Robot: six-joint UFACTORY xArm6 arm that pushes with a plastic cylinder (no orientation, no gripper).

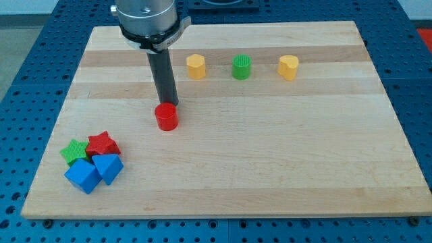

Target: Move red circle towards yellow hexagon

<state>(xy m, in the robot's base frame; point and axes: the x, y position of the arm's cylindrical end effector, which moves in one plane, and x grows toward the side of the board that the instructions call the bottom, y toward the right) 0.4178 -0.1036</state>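
The red circle (166,117) stands on the wooden board, left of centre. The yellow hexagon (196,66) stands above it and a little to the right, near the view's top. My tip (167,102) is at the red circle's upper edge, touching or nearly touching it, on the side facing the view's top. The dark rod rises from there to the arm's grey head at the view's top.
A green circle (241,67) and a yellow heart-like block (288,67) stand in a row right of the hexagon. At the lower left cluster a green star (74,150), a red star (102,143) and two blue blocks (83,175) (108,167). The board (283,155) ends at blue table.
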